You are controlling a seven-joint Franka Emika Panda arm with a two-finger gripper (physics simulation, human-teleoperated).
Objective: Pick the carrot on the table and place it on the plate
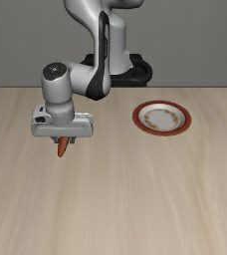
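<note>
The wooden table (135, 199) fills the lower two thirds of the frame, under a plain grey wall. The Franka arm (90, 72) comes down from the top centre and bends toward the left, ending in a wrist that points straight down over the left-centre of the table.

The plate (137, 118), red-brown at the rim and pale in the middle, lies flat at right of centre, a little higher in the frame than the hand. Nothing rests on it.

The gripper (65, 141) hangs at left-centre, its two short fingers drawn in close, one on each side of the upper end of the carrot (63, 150). The carrot points roughly downward and its orange tip sticks out below the fingers. Whether that tip touches the tabletop or hangs just above it cannot be told from this angle.

By the look of it, the grasp is made, so the first half of the task is done. Still left are carrying the carrot rightward across the bare wood to the plate, which is well apart from it, lowering it and letting go.
</note>
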